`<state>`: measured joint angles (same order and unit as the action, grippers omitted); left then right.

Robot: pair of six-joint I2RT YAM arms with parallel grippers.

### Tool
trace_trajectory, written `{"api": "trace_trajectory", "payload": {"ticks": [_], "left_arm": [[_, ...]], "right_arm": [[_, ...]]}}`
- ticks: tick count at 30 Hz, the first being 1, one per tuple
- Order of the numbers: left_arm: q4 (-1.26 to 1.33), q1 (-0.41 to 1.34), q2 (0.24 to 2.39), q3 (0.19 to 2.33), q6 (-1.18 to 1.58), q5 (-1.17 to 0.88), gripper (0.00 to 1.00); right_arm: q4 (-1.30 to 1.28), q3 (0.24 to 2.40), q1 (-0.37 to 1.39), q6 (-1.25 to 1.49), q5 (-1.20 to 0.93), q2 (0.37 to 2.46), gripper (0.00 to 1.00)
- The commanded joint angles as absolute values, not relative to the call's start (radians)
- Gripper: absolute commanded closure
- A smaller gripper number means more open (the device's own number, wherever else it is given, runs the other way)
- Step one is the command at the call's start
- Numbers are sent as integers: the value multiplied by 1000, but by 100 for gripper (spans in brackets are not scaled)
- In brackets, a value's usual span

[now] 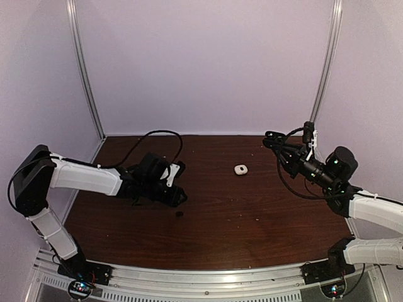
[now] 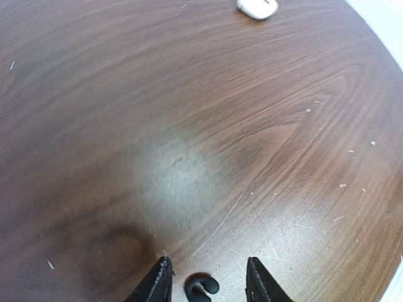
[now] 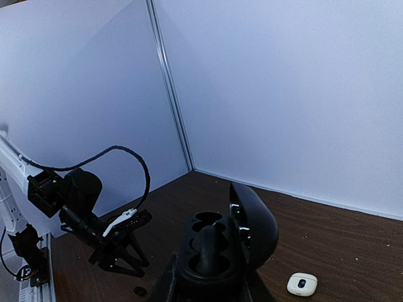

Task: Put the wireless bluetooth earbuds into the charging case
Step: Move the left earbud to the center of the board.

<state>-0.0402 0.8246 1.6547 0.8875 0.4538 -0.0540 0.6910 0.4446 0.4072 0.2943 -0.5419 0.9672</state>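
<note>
One black earbud lies on the brown table. It also shows in the top view and the right wrist view. My left gripper is open, low over the table, with the earbud between its fingertips but not touching them; in the top view the left gripper is just behind the earbud. My right gripper is shut on an open black charging case with its lid up, held high at the right. Its sockets look empty. The white earbuds are out of view.
A small closed white case lies on the table behind centre; it also shows in the left wrist view and the right wrist view. White walls close in the back and both sides. A black cable loops over the left arm.
</note>
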Motion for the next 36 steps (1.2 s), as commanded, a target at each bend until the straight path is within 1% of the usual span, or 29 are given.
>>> {"api": "trace_trajectory", "payload": {"ticks": [1,4,9,15,21,28,36], "left_arm": [[-144,723,1639,938,205,-341,61],[-151,679,1647,926,154,-407,66],[-154,673,1700,933,98,-449,71],[-128,673,1735,925,85,-458,73],[-132,673,1714,898,104,-348,73],[-115,674,1659,819,186,-212,79],[-148,711,1669,818,155,-208,82]], "right_arm": [[698,454,402,285,-557,965,100],[695,454,402,284,-556,962,100],[699,458,402,284,-582,968,100],[751,456,402,305,-702,991,100],[760,453,402,312,-719,991,100],[758,452,402,309,-716,992,100],[766,454,403,313,-713,999,100]]}}
